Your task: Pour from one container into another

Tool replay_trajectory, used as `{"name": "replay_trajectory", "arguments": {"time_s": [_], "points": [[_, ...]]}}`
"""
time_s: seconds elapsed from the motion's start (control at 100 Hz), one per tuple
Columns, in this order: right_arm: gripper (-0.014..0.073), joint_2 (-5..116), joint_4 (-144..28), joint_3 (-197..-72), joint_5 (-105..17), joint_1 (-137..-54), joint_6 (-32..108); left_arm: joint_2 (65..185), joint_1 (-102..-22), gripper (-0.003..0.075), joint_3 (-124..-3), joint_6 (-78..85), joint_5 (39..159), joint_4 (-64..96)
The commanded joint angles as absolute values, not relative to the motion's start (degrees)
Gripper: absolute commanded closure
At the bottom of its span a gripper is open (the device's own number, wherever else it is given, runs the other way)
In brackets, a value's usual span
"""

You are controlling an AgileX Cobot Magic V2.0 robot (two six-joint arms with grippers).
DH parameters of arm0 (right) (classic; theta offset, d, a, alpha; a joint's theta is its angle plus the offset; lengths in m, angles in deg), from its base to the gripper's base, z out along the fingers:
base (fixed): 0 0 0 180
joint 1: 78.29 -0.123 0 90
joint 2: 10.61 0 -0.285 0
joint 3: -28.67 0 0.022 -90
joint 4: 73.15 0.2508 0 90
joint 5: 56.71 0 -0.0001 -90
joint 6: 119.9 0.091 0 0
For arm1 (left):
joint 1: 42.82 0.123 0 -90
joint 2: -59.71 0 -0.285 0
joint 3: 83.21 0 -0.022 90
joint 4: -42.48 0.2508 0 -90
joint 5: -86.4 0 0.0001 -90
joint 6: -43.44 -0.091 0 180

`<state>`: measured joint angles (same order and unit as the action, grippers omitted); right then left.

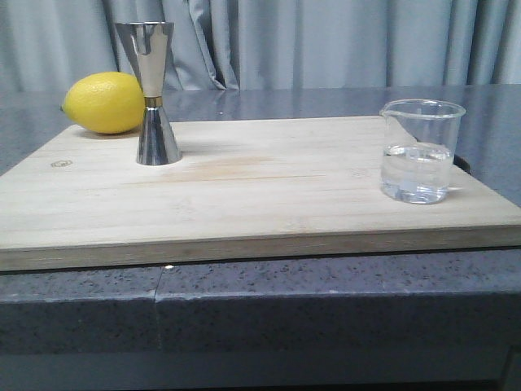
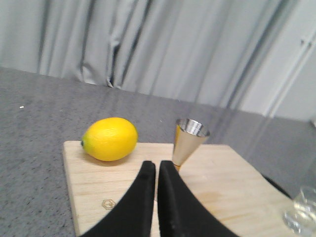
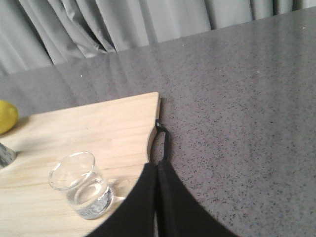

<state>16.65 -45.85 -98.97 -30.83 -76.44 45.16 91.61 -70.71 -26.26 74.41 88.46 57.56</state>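
Right wrist view — beaker [image 3: 82, 191] beside closed right hand [image 3: 157, 170], apart.

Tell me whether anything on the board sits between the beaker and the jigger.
Nothing visible does. The board is bare between the beaker on the right and the jigger at the back left. The lemon lies left of the jigger, off that path.

The front view sits low and close before the wooden board [image 1: 244, 195]; both wrist views look down from above, sharing its surface.
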Motion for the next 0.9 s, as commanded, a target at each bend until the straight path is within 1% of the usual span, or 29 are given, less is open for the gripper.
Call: {"name": "replay_trajectory", "arguments": {"time_s": [0.0, 0.04, 0.09, 0.12, 0.16, 0.17, 0.22, 0.26, 0.29, 0.3, 0.31, 0.32, 0.34, 0.35, 0.36, 0.4, 0.45, 0.47, 0.5, 0.62, 0.75, 0.89], "points": [[0.0617, 22.1, -45.4, -104.0, -32.7, -76.4, 42.1, 98.5, -75.5, 0.0739, -31.3, 74.7, 84.8, 65.9], [0.0578, 23.9, -45.4, -105.1, -32.5, -76.4, 42.1, 100.7, -77.0, 0.0739, -32.2, 74.7, 84.8, 68.2], [0.0500, 25.6, -45.4, -105.9, -32.5, -76.4, 41.6, 103.9, -78.6, 0.0737, -33.3, 74.7, 84.8, 71.0], [0.0428, 26.5, -45.4, -106.2, -32.6, -76.4, 41.2, 105.3, -79.2, 0.0732, -33.9, 74.7, 84.8, 72.1], [0.0346, 27.7, -45.4, -106.5, -32.9, -76.4, 40.7, 107.3, -79.5, 0.0706, -34.3, 74.7, 84.8, 72.5], [0.0312, 27.9, -45.4, -106.5, -33.0, -76.4, 40.8, 107.6, -79.6, 0.0699, -34.5, 74.7, 84.7, 72.5], [0.0198, 29.2, -45.4, -106.5, -33.4, -76.4, 40.8, 109.7, -79.6, 0.0638, -35.1, 74.7, 84.7, 72.5], [0.0121, 29.8, -45.4, -106.5, -33.4, -76.4, 40.8, 110.8, -79.6, 0.0562, -35.4, 74.7, 84.6, 72.5], [0.0086, 30.3, -45.4, -106.5, -33.5, -76.4, 40.8, 111.8, -79.4, 0.0485, -35.3, 74.7, 84.0, 72.5], [0.0080, 30.3, -45.4, -106.5, -33.6, -76.4, 40.8, 111.8, -79.4, 0.0485, -35.3, 74.7, 84.0, 72.5], [0.0071, 30.5, -45.4, -106.5, -33.6, -76.4, 40.8, 112.1, -79.3, 0.0451, -35.3, 74.7, 83.7, 72.5], [0.0068, 30.6, -45.4, -106.5, -33.8, -76.4, 40.8, 112.3, -79.3, 0.0434, -35.3, 74.7, 83.7, 72.5], [0.0065, 30.8, -45.4, -106.5, -33.9, -76.4, 40.8, 112.9, -79.3, 0.0363, -35.3, 74.7, 83.4, 72.5], [0.0067, 30.8, -45.4, -106.4, -33.9, -76.4, 40.8, 112.9, -79.3, 0.0363, -35.3, 74.7, 83.3, 72.5], [0.0067, 30.9, -45.4, -106.3, -34.1, -76.4, 40.8, 113.0, -79.3, 0.0328, -35.3, 74.7, 83.2, 72.5], [0.0071, 30.9, -45.1, -106.2, -34.4, -76.4, 40.8, 114.0, -79.3, 0.0235, -35.3, 74.7, 82.3, 71.8], [0.0071, 30.9, -44.7, -105.6, -35.5, -76.4, 40.8, 115.4, -79.3, 0.0158, -35.3, 74.7, 80.7, 69.8], [0.0071, 30.8, -44.6, -105.3, -36.2, -76.4, 40.8, 116.1, -79.3, 0.0139, -35.3, 74.7, 80.1, 69.2], [0.0071, 30.8, -44.3, -104.4, -37.4, -76.5, 40.7, 116.9, -79.3, 0.0125, -35.3, 74.7, 78.8, 68.1], [0.0071, 30.8, -42.8, -100.0, -44.3, -79.0, 40.7, 123.0, -79.1, 0.0123, -35.3, 74.7, 72.0, 67.5], [0.0071, 30.8, -42.2, -95.2, -53.2, -84.7, 40.7, 129.9, -76.2, 0.0123, -35.3, 74.7, 62.8, 67.5], [0.0071, 30.8, -42.2, -92.7, -59.7, -91.6, 40.7, 135.6, -72.3, 0.0123, -35.3, 74.7, 53.8, 67.6]]}}
